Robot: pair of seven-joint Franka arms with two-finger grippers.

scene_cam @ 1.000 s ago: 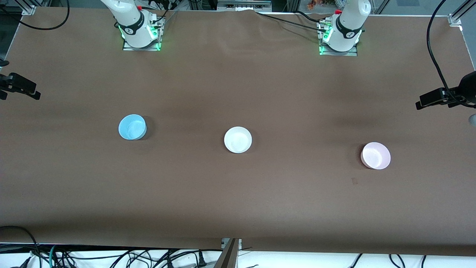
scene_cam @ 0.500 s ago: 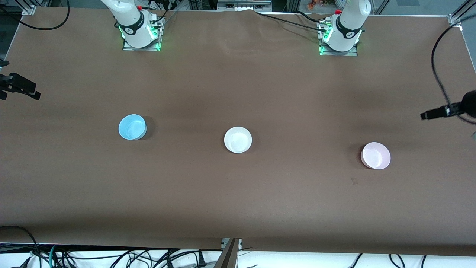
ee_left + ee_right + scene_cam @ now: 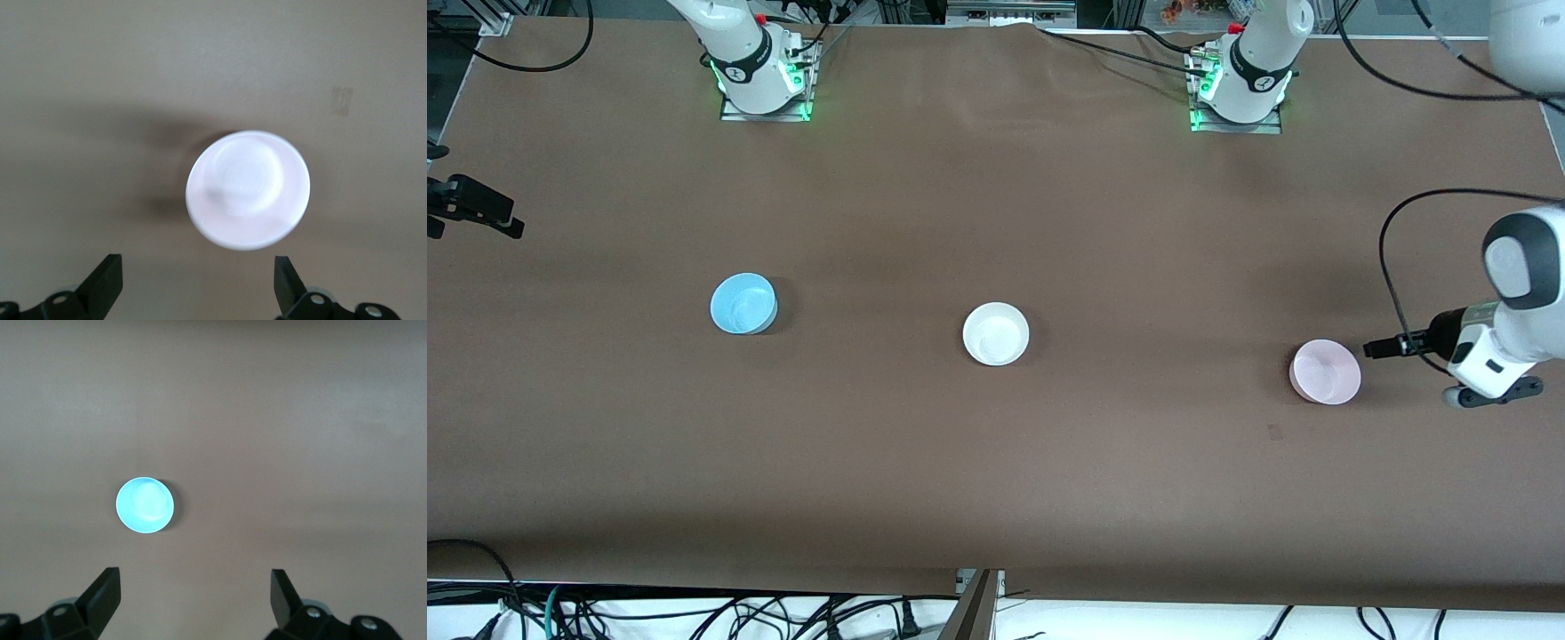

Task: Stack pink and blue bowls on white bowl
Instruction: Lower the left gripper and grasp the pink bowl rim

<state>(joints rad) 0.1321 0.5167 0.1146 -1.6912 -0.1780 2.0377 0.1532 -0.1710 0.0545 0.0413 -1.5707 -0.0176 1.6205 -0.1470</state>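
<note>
The white bowl (image 3: 996, 333) stands mid-table. The light blue bowl (image 3: 743, 303) stands toward the right arm's end, the pale pink bowl (image 3: 1325, 372) toward the left arm's end. All three are upright, empty and well apart. My left gripper (image 3: 198, 267) is open and empty, low over the table beside the pink bowl (image 3: 248, 189); its hand (image 3: 1489, 369) shows in the front view. My right gripper (image 3: 195, 583) is open and empty, high above the table, with the blue bowl (image 3: 145, 505) small below it.
The brown table cover (image 3: 996, 489) is bare apart from the bowls. A black part of the right arm's hand (image 3: 471, 209) shows at the table's edge. A cable (image 3: 1392, 258) loops from the left hand. The arm bases (image 3: 765, 76) stand along the top.
The left arm's hand has come down into the front view and moved close beside the pink bowl. The right arm and all three bowls have not moved.
</note>
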